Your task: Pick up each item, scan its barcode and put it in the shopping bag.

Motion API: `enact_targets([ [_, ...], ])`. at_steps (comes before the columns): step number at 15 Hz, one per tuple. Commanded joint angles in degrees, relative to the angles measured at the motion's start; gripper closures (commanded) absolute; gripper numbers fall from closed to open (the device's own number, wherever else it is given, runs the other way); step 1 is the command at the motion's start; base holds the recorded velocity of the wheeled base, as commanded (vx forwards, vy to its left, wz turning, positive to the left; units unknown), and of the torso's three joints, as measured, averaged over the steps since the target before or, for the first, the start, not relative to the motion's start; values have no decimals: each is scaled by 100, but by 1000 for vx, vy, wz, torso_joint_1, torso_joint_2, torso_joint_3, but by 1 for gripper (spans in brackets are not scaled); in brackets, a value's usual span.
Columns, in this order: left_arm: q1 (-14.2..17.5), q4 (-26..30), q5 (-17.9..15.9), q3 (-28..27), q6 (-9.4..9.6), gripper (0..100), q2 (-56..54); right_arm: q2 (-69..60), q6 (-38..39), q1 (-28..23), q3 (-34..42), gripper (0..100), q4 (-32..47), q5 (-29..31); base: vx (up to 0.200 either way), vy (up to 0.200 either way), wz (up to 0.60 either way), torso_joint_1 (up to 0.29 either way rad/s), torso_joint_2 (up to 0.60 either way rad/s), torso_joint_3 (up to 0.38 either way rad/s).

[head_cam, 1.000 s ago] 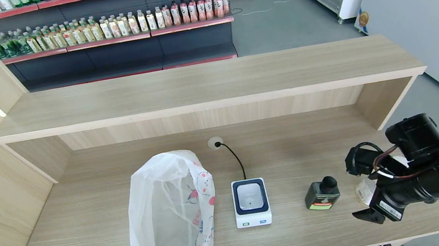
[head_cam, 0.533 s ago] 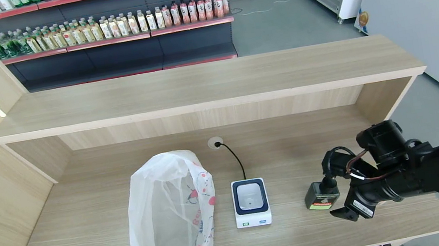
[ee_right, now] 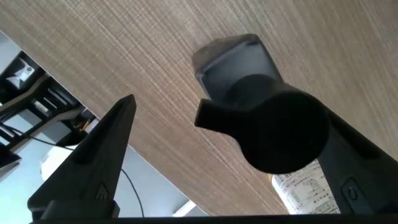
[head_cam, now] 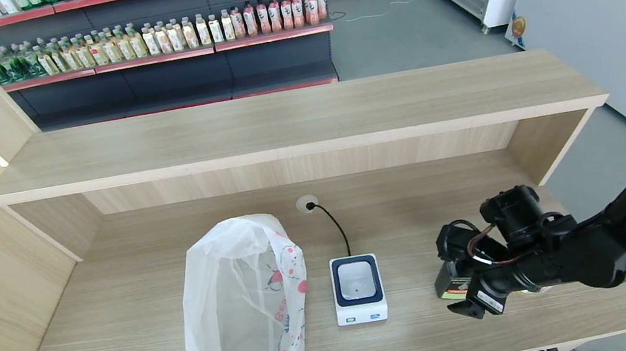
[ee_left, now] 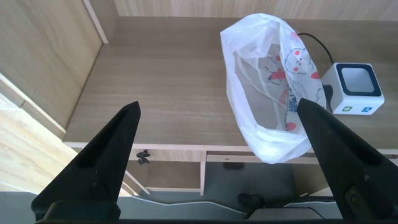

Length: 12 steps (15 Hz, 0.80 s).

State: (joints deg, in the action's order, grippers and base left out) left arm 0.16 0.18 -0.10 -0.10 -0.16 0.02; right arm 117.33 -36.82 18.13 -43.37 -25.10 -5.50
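A small dark bottle (head_cam: 451,286) with a black cap (ee_right: 277,134) and a red label stands on the counter, right of the white barcode scanner (head_cam: 358,288). My right gripper (head_cam: 457,278) is open, one finger on each side of the bottle; in the right wrist view the fingers (ee_right: 99,165) flank the cap without touching it. The white plastic shopping bag (head_cam: 246,311) stands open left of the scanner. My left gripper (ee_left: 217,109) hangs open and empty above the counter's near-left edge, with the bag (ee_left: 267,81) and scanner (ee_left: 354,87) below it.
A white-labelled item (ee_right: 308,186) lies on the counter just right of the bottle, mostly hidden under the right arm in the head view. The scanner cable (head_cam: 333,222) runs to a hole at the back. A raised shelf (head_cam: 292,122) bounds the counter's far side.
My right arm has swung left and lowered, from over the white-labelled item to the dark bottle, so its open fingers now straddle the bottle. Bag and scanner have not moved.
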Motion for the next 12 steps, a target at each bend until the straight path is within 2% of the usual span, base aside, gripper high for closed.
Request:
enact_targets([
  [1, 2, -1, 1, 1, -2, 0, -2, 202, -1, 51, -57, 0, -74, -83, 0, 0, 0, 0, 0, 0],
  [6, 2, -1, 1, 1, -2, 0, -2, 387, -1, 51, -171, 0, -232, -171, 0, 0, 0, 0, 0, 0],
  [10, 2, -1, 1, 1, -2, 0, -2, 360, -1, -2, -250, 0, -232, -646, 0, 0, 0, 0, 0, 0],
  [11, 2, -1, 1, 1, -2, 0, -2, 352, -1, -29, -224, 100, -215, -698, 0, 0, 0, 0, 0, 0],
  [12, 2, -1, 1, 1, -2, 0, -2, 369, -1, -29, -215, 100, -215, -698, 0, 0, 0, 0, 0, 0],
])
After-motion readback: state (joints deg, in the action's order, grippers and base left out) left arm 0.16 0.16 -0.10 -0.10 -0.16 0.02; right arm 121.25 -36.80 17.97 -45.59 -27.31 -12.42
